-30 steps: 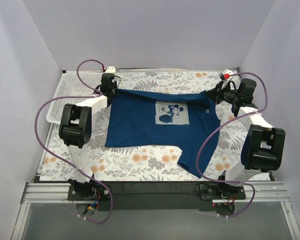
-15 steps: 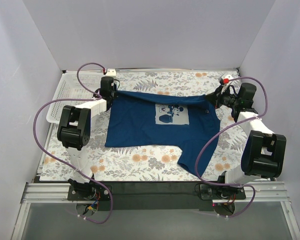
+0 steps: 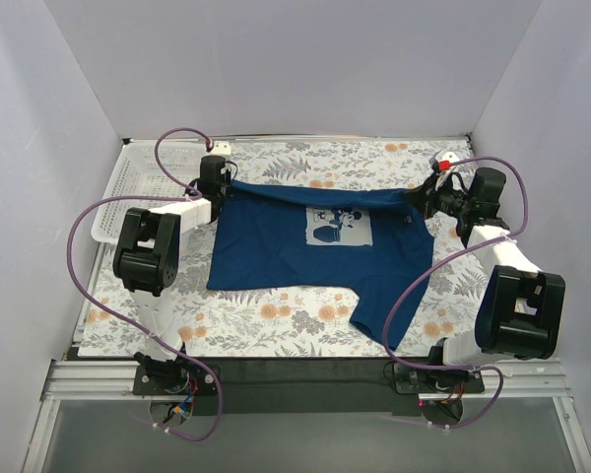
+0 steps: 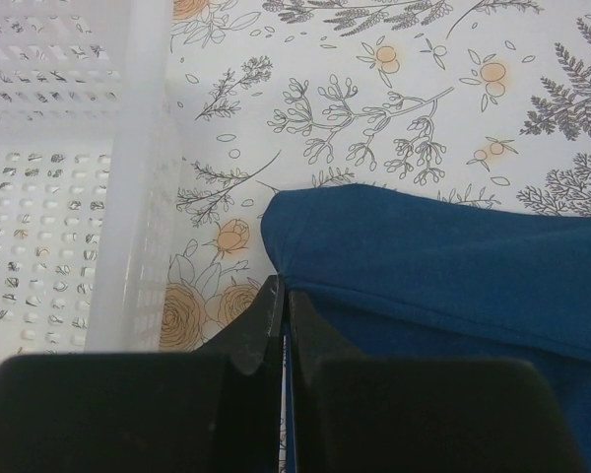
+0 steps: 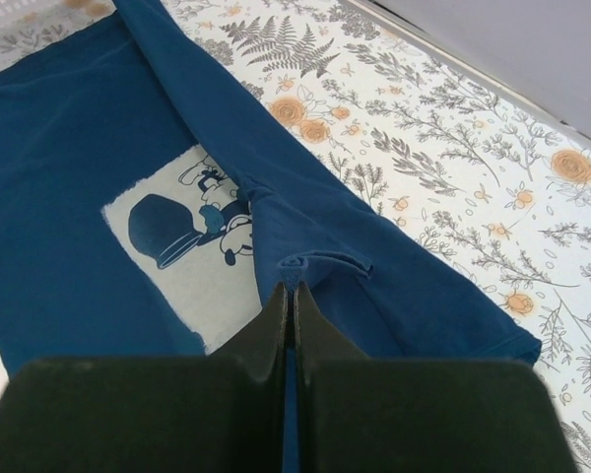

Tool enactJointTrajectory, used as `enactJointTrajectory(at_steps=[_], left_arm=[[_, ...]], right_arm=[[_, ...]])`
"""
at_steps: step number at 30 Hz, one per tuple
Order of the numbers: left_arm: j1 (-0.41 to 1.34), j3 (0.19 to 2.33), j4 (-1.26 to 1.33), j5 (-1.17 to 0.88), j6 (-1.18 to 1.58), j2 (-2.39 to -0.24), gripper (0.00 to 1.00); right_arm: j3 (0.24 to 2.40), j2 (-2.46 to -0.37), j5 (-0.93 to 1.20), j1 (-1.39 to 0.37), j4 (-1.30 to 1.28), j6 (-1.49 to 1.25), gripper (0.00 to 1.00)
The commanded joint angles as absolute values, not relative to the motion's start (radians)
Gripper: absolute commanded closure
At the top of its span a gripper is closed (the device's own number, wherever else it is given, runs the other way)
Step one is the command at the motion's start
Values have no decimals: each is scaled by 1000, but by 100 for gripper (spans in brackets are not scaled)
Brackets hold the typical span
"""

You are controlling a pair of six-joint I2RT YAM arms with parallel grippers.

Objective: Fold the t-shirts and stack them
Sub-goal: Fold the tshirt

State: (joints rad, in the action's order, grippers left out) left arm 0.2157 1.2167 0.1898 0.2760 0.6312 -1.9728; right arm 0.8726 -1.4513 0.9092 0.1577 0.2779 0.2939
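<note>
Both left pincer (image 3: 223,183) and right pincer (image 3: 414,195) have drawn t-shirt (image 3: 271,241) slightly nearer.

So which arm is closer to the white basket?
Left. The left end effector grips the blue t-shirt right beside the white basket; the right end effector grips the shirt's far side, away from the basket.

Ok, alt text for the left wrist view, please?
The black left gripper is shut on the edge of a dark blue t-shirt over a floral-print tablecloth. A white perforated plastic basket sits at the picture's left, apart from the shirt.
</note>
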Motion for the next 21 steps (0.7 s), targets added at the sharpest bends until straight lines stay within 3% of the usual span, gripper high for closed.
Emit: enactJointTrajectory(at_steps=[1, 21], left_arm=[[224, 1206, 212, 307, 612, -1924, 100], [238, 1173, 196, 360, 595, -1936, 100]], right_arm=[[865, -1419, 939, 167, 270, 314, 99], [862, -1424, 962, 173, 236, 330, 99]])
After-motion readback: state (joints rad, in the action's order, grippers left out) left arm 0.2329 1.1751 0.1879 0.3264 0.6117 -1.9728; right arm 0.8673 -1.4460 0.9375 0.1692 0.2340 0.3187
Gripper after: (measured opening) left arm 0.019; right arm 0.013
